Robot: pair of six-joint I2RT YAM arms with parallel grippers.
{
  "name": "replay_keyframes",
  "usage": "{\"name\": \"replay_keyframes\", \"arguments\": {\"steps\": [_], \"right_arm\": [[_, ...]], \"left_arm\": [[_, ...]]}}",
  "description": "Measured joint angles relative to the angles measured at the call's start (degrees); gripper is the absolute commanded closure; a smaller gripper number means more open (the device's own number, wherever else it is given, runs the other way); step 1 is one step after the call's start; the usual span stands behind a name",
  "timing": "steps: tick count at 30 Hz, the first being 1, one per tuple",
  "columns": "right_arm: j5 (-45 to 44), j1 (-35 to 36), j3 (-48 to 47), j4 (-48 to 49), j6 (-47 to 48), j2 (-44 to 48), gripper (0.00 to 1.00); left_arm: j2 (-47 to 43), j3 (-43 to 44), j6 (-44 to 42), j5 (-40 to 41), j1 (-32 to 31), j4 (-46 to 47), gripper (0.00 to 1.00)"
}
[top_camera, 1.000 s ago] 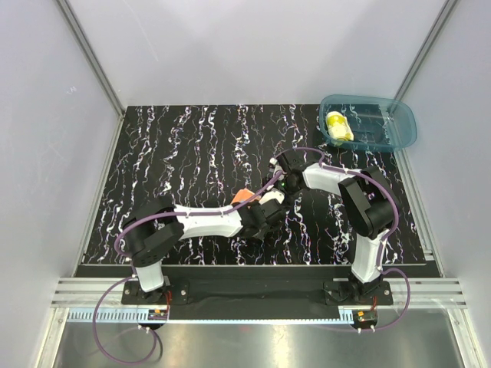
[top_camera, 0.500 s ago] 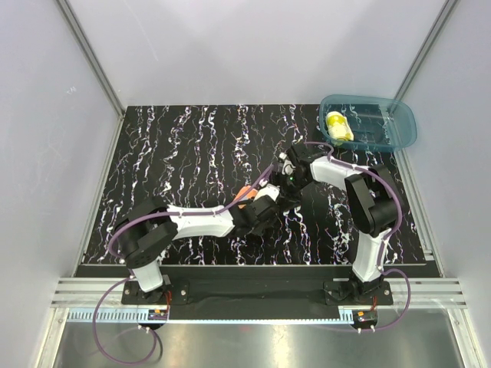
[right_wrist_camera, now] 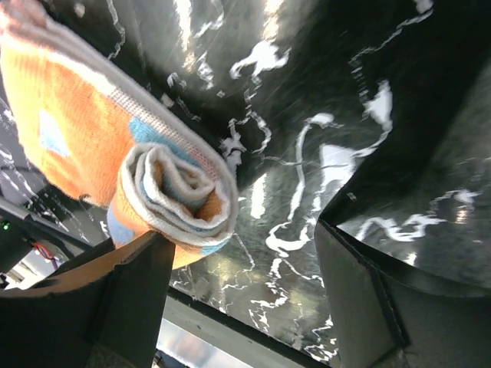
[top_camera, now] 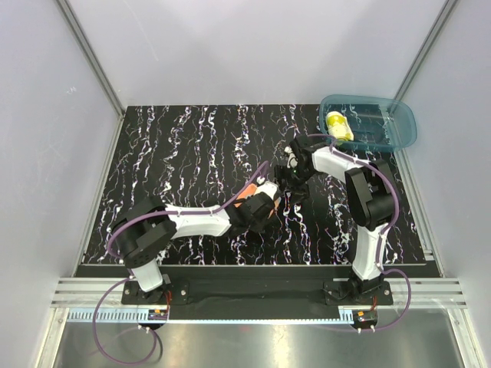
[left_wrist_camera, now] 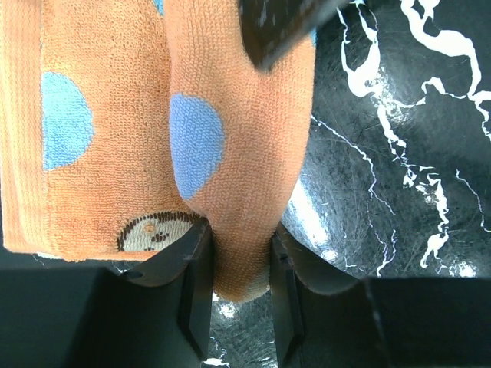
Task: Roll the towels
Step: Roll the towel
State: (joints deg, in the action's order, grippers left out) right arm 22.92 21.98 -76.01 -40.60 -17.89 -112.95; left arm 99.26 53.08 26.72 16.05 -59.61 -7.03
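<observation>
The orange towel, with light-blue dots, lies on the black marbled table, one side rolled into a tube. My left gripper is shut on the end of that roll. From above, only a sliver of the orange towel shows beside the left gripper. The right wrist view shows the spiral end of the orange roll next to one finger; my right gripper stands open over bare table, just right of the towel. The yellow towel lies rolled in the teal bin.
The translucent teal bin stands at the table's far right corner. A dark piece of the right gripper juts in over the roll in the left wrist view. The table's front edge runs just ahead of both arm bases.
My right gripper has opened, let go of the orange roll and drawn back toward the far right. My left gripper has closed a little tighter on the roll.
</observation>
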Motion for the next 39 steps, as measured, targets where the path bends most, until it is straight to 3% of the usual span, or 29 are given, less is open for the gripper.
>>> {"name": "replay_keyframes", "arguments": {"steps": [13,24,32,39], "right_arm": [[-4.98,-1.66,-6.43,-4.33,1.49,-3.5,0.19],[-10.51,-2.45,-5.88,-4.5,1.86,-2.19,0.19],[-11.02,-5.05,-3.5,-5.79,1.81,8.28,0.19],[-1.97,-5.9,4.33,-0.9,-0.87,21.24,0.19]], "left_arm": [[-0.81,-1.05,-0.17,-2.01,0.55,1.27,0.72],[-0.72,3.52,0.37,-15.93,0.63,-8.46,0.71],[-0.59,3.65,3.26,-29.73,2.91,-10.8,0.68],[-2.84,-3.63,9.31,-43.67,10.8,-3.89,0.67]]}}
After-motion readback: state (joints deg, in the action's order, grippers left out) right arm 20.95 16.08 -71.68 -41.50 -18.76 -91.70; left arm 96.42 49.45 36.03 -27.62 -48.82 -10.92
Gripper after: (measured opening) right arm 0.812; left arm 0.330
